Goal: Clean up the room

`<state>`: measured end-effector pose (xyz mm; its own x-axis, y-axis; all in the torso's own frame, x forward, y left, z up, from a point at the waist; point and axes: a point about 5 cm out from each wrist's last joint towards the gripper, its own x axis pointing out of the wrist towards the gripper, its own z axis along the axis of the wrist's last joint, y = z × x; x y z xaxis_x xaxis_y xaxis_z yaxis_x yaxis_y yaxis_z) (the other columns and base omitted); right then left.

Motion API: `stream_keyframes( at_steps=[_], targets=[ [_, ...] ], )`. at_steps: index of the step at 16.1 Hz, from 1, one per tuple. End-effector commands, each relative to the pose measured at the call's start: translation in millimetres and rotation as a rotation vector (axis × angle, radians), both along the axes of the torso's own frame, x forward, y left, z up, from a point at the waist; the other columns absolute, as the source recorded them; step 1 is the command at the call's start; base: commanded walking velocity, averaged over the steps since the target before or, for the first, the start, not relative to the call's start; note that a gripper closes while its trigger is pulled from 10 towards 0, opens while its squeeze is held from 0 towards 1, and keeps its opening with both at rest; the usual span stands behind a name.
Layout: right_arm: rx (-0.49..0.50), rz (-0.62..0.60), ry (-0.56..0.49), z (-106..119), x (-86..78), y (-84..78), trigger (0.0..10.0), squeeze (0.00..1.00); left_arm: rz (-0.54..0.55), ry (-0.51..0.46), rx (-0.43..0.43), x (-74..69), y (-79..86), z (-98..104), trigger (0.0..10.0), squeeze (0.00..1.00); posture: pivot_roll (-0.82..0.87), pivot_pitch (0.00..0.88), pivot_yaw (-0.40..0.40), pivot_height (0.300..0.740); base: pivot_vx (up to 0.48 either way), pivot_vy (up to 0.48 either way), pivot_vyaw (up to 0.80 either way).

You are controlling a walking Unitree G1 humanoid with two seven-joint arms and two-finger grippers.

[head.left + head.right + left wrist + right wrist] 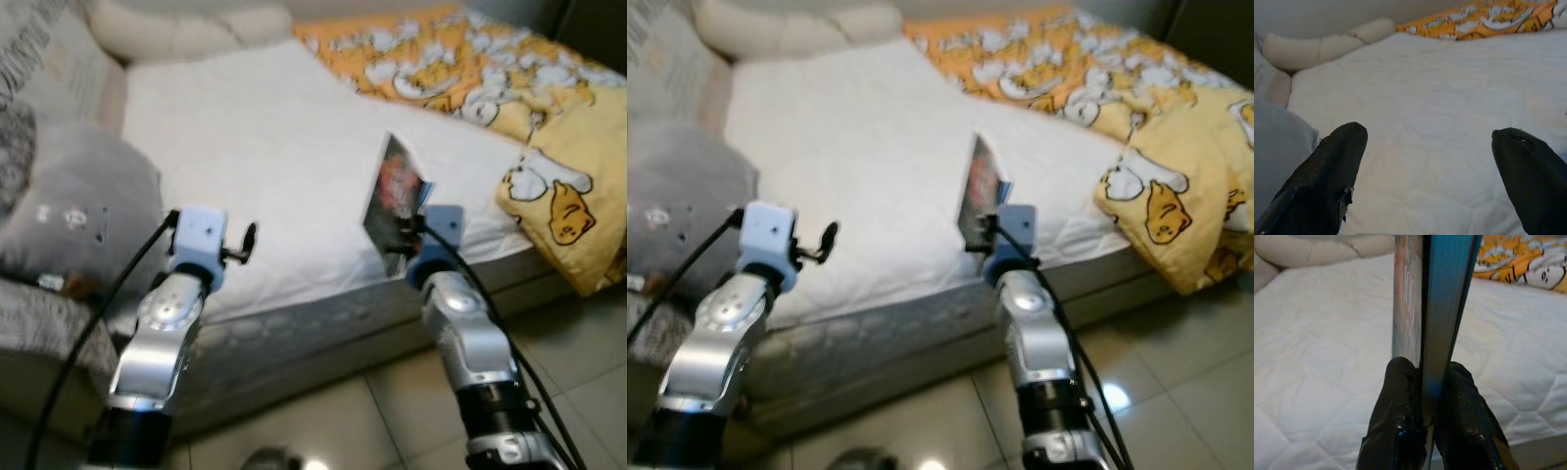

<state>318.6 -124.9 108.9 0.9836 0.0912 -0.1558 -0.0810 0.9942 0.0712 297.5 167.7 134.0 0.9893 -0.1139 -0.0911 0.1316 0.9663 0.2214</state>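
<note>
we see right gripper [1422,396] fingers clamped on thin colourful-cover book [394,201], held upright over white quilted bed [265,166] edge. left gripper [1430,171] fingers apart, empty, above bed near grey cushion [83,211].

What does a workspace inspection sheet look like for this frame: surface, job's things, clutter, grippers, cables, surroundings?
Surface: white quilted mattress, bare in the middle.
Job's things: thin book held upright on edge above the mattress's near edge.
Clutter: yellow cartoon-print blanket bunched on the far right side; grey cushion at left; cream bolster at the head.
Grippers: right gripper pinches the book's lower edge; left gripper open, over the mattress.
Cables: black cables run along both arms.
Surroundings: tiled floor beside the bed.
</note>
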Motion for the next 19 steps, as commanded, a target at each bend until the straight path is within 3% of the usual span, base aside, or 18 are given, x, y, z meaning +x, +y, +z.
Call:
stream_keyframes(
  at_steps=[1, 9, 19],
  targets=[
    [-0.006, -0.002, -0.037, 8.9, 3.5, -1.0, 10.0, 0.0, 0.01, 0.0, 0.003, 1.2, 1.7, 1.0, 10.0, 0.04, 0.02, 0.0, 0.049, 0.74, 0.352, 0.0, 0.0],
    [-0.031, 0.009, -0.033, 7.1, 3.3, -0.8, 10.0, 0.0, 0.011, 0.001, 0.002, 0.9, 0.6, -0.3, 10.0, 0.05, 0.02, 0.0, 0.048, 0.74, 0.376, 0.0, 0.0],
    [-0.066, 0.078, -0.04, 6.9, 0.7, 5.0, 10.0, 0.0, 0.013, 0.001, -0.004, 0.2, -0.6, -2.0, 10.0, 0.05, 0.02, 0.0, 0.049, 0.74, 0.43, 0.0, 0.77]
  ],
)
